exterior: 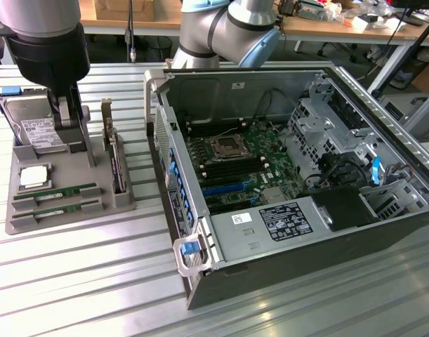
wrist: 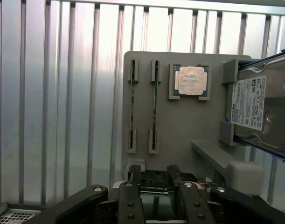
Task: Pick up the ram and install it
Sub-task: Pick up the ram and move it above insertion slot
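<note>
**Your Parts Count**

You have two ram sticks (exterior: 60, 190), one processor chip (exterior: 33, 177), one hard drive (exterior: 40, 132) and one expansion card (exterior: 116, 165), all in one grey tray (exterior: 67, 221). You also have one open computer case (exterior: 284, 281) with one motherboard (exterior: 249, 161) inside, one counter (exterior: 95, 281) under everything, and one robot arm (exterior: 221, 28).

Green RAM x2 (exterior: 56, 191), grey tray (exterior: 81, 172), silver HDD (exterior: 38, 130)

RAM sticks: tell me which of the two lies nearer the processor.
The inner stick, directly beside the processor; the other stick lies one slot further out, along the tray's edge.
</note>
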Action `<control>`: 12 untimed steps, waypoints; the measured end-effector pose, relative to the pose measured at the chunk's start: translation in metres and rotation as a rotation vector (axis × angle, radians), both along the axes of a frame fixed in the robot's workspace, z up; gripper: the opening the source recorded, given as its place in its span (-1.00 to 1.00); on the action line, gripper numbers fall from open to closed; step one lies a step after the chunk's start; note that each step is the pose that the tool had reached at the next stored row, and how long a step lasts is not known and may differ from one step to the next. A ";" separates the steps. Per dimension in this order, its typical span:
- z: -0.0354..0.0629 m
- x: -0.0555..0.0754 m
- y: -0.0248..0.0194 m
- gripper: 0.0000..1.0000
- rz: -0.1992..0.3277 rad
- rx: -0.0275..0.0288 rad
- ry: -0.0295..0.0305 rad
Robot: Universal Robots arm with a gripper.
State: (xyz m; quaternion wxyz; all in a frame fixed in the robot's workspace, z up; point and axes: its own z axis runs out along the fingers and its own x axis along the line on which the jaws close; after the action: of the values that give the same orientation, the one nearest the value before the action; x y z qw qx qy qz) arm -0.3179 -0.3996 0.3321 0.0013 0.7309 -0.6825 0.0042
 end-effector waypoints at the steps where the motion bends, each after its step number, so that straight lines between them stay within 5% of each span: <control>1: -0.0002 0.000 0.0000 -0.28 0.000 0.0000 0.0000; 12: -0.0033 0.000 0.0000 -0.28 0.000 0.0000 0.0000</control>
State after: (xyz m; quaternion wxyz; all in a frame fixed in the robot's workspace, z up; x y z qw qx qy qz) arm -0.3179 -0.3996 0.3288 0.0013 0.7309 -0.6824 0.0042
